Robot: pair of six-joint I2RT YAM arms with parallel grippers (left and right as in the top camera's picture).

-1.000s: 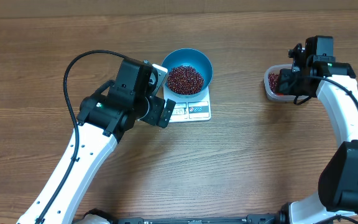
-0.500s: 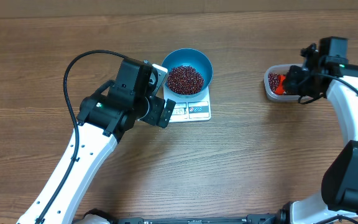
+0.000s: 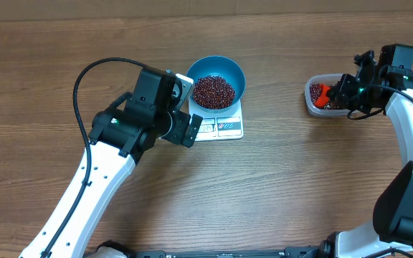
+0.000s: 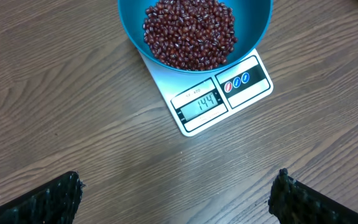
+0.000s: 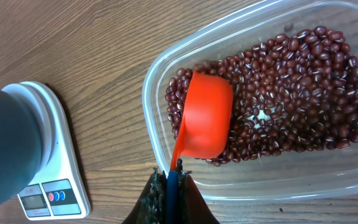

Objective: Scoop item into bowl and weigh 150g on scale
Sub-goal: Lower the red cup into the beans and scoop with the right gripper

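From above, the blue bowl (image 3: 217, 72) sits on the white scale (image 3: 221, 127) near the middle of the desk (image 3: 278, 186). A heap of red-brown beans (image 3: 214, 90) lies in the bowl. The left end effector (image 3: 185, 106) hangs just beside the bowl and scale, on their left, with its fingers wide apart and nothing in them. Well apart to the right stands a clear tub (image 3: 311, 106) with an orange scoop (image 3: 322, 94) in it. The right end effector (image 3: 341, 93) is at the tub.

The left wrist camera looks down on the bowl of beans. The little screen on the scale reads 144. Two black fingers (image 4: 48, 199) show at the bottom corners, far apart.

In the right wrist view, the right end effector is clamped on the thin handle of the scoop. The scoop's cup rests on more beans inside the tub, near its left wall. The cup looks turned face down, but I can't be sure. The scale and bowl are at the left edge.
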